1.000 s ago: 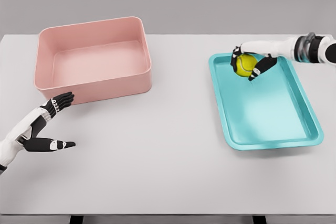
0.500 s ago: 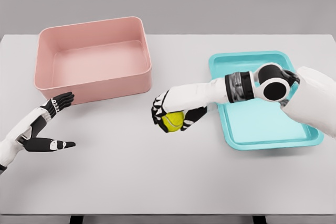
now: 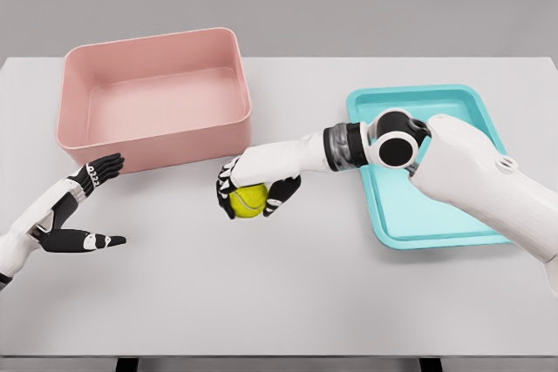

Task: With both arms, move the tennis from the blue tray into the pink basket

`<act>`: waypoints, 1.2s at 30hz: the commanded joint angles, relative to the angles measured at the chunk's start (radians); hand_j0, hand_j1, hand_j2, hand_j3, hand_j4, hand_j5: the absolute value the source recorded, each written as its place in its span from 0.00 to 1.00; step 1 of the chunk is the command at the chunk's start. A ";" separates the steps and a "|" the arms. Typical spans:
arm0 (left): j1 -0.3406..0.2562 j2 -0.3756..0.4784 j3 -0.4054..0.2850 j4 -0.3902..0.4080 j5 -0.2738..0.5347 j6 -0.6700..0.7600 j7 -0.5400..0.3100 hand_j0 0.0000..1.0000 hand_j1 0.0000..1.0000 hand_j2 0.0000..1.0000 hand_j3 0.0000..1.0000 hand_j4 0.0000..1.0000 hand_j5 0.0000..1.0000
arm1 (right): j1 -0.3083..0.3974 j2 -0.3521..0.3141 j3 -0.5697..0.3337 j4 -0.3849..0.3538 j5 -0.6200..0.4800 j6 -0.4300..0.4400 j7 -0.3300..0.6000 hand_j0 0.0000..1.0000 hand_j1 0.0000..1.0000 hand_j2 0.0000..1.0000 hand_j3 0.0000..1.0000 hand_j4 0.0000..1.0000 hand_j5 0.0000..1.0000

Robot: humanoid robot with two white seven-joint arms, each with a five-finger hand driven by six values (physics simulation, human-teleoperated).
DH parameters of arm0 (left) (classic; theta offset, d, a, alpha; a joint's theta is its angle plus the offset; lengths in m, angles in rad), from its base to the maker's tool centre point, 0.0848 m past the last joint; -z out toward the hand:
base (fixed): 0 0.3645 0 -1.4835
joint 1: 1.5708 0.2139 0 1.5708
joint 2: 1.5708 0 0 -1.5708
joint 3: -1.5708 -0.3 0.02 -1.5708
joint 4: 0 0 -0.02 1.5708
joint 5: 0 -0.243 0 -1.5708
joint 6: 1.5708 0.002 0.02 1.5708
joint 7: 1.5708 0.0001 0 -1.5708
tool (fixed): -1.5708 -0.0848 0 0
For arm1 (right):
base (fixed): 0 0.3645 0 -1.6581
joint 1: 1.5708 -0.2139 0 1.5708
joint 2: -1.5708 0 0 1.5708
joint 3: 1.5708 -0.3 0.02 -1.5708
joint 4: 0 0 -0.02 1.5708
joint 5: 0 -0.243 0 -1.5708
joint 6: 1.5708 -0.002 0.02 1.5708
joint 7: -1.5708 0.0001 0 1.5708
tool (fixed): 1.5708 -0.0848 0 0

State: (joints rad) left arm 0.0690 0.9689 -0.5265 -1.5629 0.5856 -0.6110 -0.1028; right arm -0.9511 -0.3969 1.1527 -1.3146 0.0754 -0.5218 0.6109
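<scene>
I had the tennis ball point(image 3: 248, 199) out of the blue tray point(image 3: 488, 231), gripped in my right hand point(image 3: 253, 191); handover to the spread left hand point(image 3: 80, 206) and the pink basket point(image 3: 153, 141) beyond remained.

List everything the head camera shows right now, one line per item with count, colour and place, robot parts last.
table: one, white, fills most of the view under everything else.
basket: one, pink, far left of the table, nothing visible inside.
tray: one, blue, right side of the table, partly covered by the right arm.
tennis ball: one, yellow-green, between basket and tray, held in the right robot hand.
left robot hand: one, black and white, lower left, in front of the basket, fingers spread, holding nothing.
right robot hand: one, black and white, mid-table, closed on the tennis ball; its arm reaches in across the tray.
</scene>
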 commanded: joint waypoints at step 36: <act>-0.006 -0.142 -0.015 -0.052 -0.135 0.000 -0.001 1.00 1.00 1.00 1.00 1.00 1.00 | 0.575 -0.513 -0.835 -0.250 -0.393 -0.089 0.000 1.00 1.00 1.00 1.00 1.00 1.00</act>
State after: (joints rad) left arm 0.0629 0.8443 -0.5397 -1.6118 0.4502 -0.6111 -0.1047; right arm -0.3682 -0.9070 0.3174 -1.5480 -0.2957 -0.6142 0.6114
